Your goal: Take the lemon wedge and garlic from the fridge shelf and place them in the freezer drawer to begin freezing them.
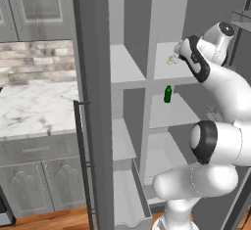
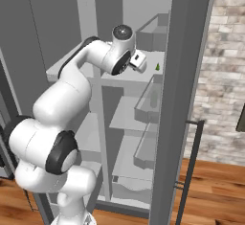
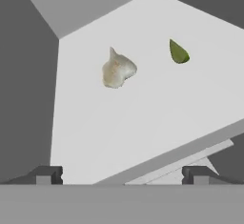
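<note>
The garlic point(image 3: 117, 70) lies on the upper fridge shelf point(image 3: 95, 137), a pale bulb on its side, its pointed tip aimed away from me toward the shelf's back wall and its fat end nearer my fingers. In my hand view it sits ahead of my gripper point(image 3: 123, 174) and a little toward the left fingertip point(image 3: 45, 174), well short of contact; the shelf's front edge runs slantwise between us, so my fingers hang just outside the shelf and the bulb is inside it. My jaws stand spread wide, holding nothing.

The lemon wedge point(image 3: 178, 52), small and yellow-green, rests on the same shelf beside the garlic, apart from it and toward my right fingertip, slightly deeper in. Of the two, the garlic is nearer, and I judge it the first pick: the reach calls for going forward over the shelf edge and shading left, closing across the bulb's narrow width rather than along its tip-to-base line.

From the left base view the garlic point(image 1: 171, 59) shows as a pale speck just beside my wrist. A green bottle point(image 1: 167, 94) stands one shelf below the garlic. Far below, at the cabinet's foot, the freezer drawer point(image 1: 128, 197) stands pulled out, waiting; neither item has reached it yet.
</note>
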